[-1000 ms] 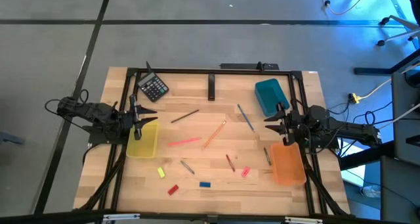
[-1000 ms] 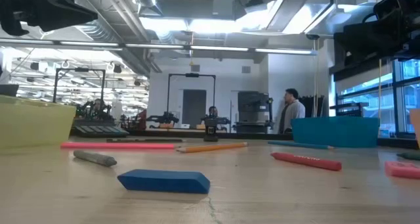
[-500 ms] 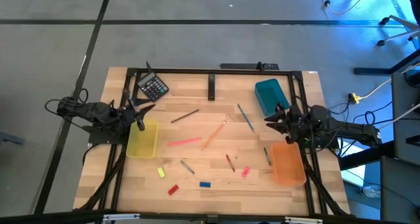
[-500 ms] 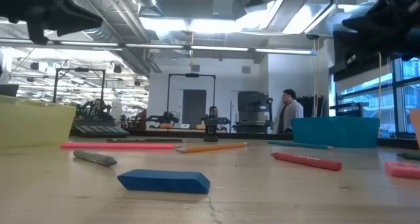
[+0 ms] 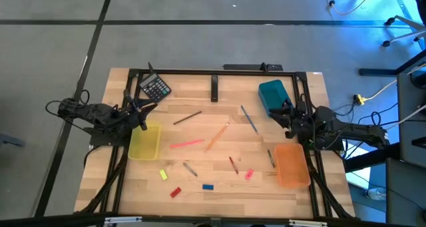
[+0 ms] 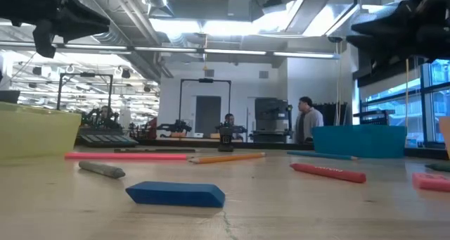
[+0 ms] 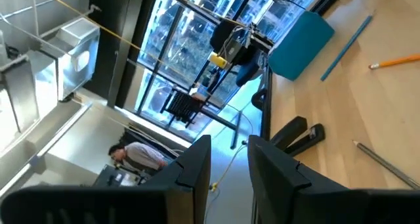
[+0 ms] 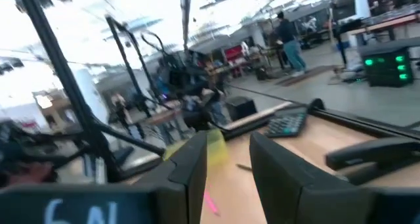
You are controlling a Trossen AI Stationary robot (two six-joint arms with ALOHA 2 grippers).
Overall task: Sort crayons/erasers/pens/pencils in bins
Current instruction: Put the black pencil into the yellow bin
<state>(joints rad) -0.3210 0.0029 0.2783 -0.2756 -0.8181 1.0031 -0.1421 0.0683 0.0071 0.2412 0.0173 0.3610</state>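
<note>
The tabletop point(image 5: 200, 127) carries three bins: teal bin point(image 5: 271, 96) near the far right corner, orange bin point(image 5: 291, 165) at the right edge, yellow bin point(image 5: 144, 142) at the left edge. The left gripper point(image 5: 141, 107) and right gripper point(image 5: 282, 112) hover with fingers slightly apart, holding nothing. Four erasers point(image 5: 207, 186) lie along the near edge.

2 dark parted fingers point(image 8: 190, 168), black calculator point(image 8: 287, 123), pink stick point(image 8: 212, 201), blurred room behind

We see a robotics lab or open workshop hall: exposed ceiling ducts point(image 6: 133, 15) and strip lights, tall glazed windows point(image 7: 197, 46), other rigs on benches far back. A person point(image 6: 307, 119) stands in the background beyond the wooden desk point(image 5: 219, 180), and grey floor with cables surrounds it.
</note>
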